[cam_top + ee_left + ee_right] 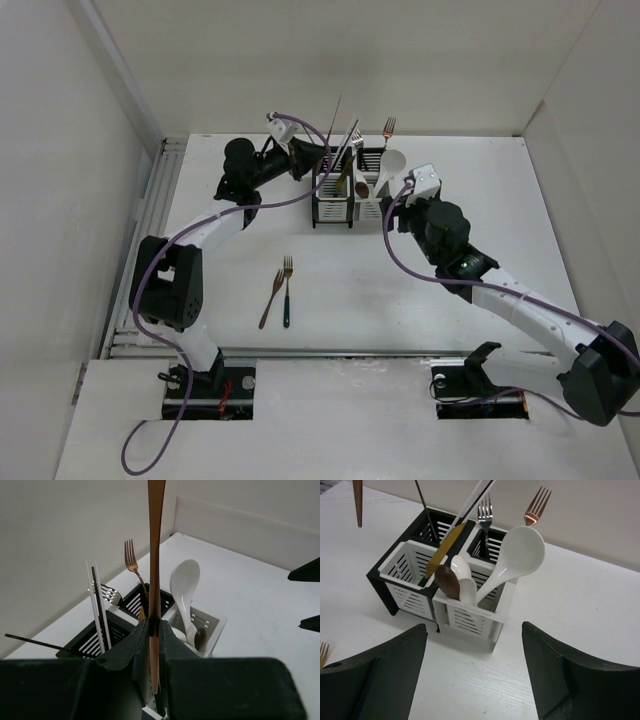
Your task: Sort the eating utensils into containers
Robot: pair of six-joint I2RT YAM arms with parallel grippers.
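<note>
Your left gripper is clamped tight on a slim copper utensil. The shaft juts out past the fingertips, and its tapered end hangs in the air just off the left side of the caddy, a joined block of white and black slotted compartments. Your right gripper faces the caddy from its right side, jaws spread wide with nothing between them, not touching the white wall.

Inside the caddy, a white soup spoon stands bowl-up in the white compartment nearest your right gripper. A brown spoon and a smaller white spoon sit against it. In the compartment behind, a silver fork and a copper fork stand tines-up. White chopsticks and a gold-handled piece lean across the caddy's left-hand compartments, and a black chopstick leans out of its black corner.

Two more pieces lie flat on the table, well apart from the caddy on its near side: a brown fork and, just beside it, a dark-handled fork.
</note>
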